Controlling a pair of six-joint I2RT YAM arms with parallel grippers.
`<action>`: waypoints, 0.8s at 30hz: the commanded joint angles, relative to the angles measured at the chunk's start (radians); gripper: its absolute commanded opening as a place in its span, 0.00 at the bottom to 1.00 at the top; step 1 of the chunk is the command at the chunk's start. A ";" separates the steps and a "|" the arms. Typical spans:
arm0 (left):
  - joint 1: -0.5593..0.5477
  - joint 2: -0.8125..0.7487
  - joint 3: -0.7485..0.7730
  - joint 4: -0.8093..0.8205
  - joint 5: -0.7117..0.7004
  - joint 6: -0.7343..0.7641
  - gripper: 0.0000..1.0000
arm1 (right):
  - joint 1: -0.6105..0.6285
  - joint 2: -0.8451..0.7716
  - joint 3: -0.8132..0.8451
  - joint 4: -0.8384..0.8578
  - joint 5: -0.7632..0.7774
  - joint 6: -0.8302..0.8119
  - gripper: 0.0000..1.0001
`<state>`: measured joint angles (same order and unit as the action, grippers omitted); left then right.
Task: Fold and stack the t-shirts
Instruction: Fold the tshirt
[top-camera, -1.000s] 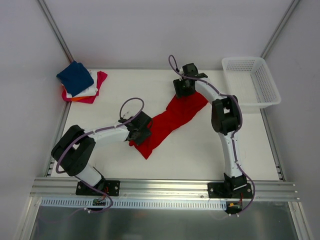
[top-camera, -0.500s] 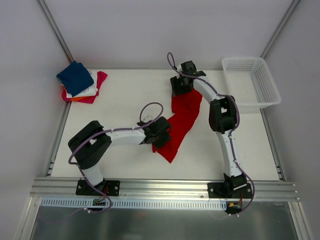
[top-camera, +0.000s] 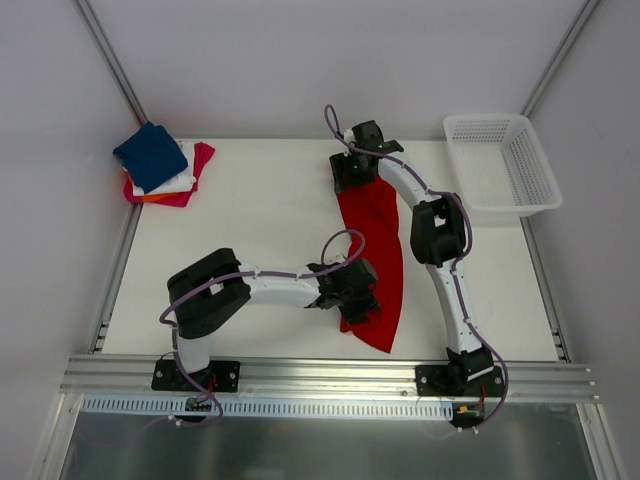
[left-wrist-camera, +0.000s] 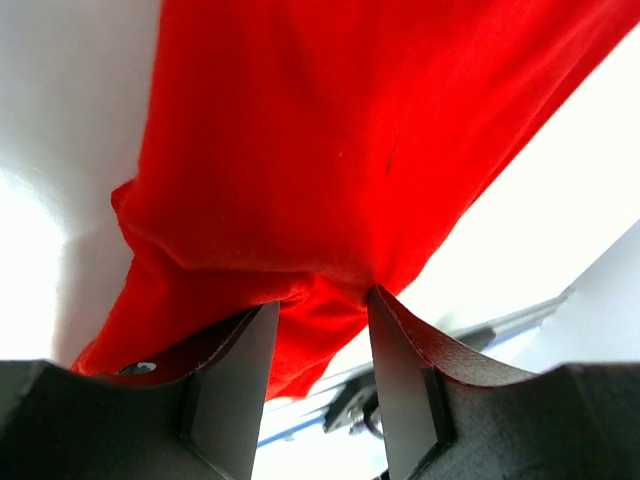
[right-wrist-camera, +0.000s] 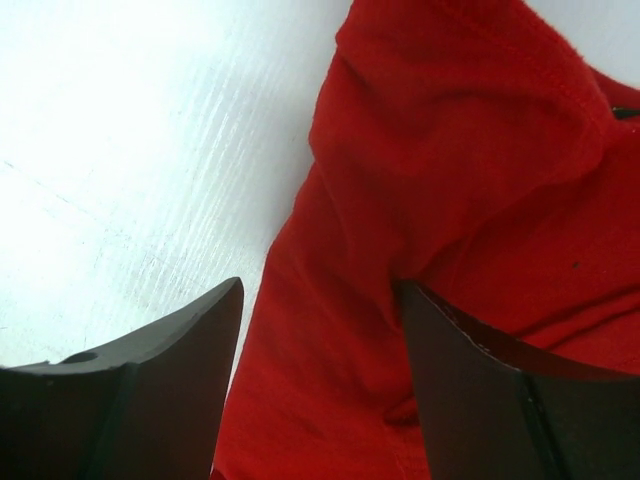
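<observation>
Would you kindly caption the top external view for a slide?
The left gripper and right gripper press on the red t-shirt stretched between them, folded shirts stacked far left.

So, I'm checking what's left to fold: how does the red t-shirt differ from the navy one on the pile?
The red t-shirt is unfolded, drawn into a long strip; the navy t-shirt is a folded square. The red one is pressed down by the left pincer and right pincer; the navy one tops the stack in the far-left corner. Both are plain cloth.
</observation>
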<state>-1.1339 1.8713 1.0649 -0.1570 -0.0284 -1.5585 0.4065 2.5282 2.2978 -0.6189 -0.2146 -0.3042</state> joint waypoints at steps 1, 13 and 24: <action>-0.050 0.140 -0.077 -0.265 0.061 0.021 0.44 | -0.003 0.010 0.069 -0.024 -0.006 -0.023 0.68; -0.086 -0.078 -0.118 -0.340 -0.117 0.035 0.47 | -0.008 -0.046 0.023 -0.010 0.000 -0.013 0.69; -0.086 -0.256 0.067 -0.576 -0.465 0.213 0.99 | -0.012 -0.173 -0.052 -0.001 0.046 -0.016 0.69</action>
<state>-1.2163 1.6810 1.0595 -0.6044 -0.3355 -1.4353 0.3996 2.4805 2.2524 -0.6189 -0.1894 -0.3042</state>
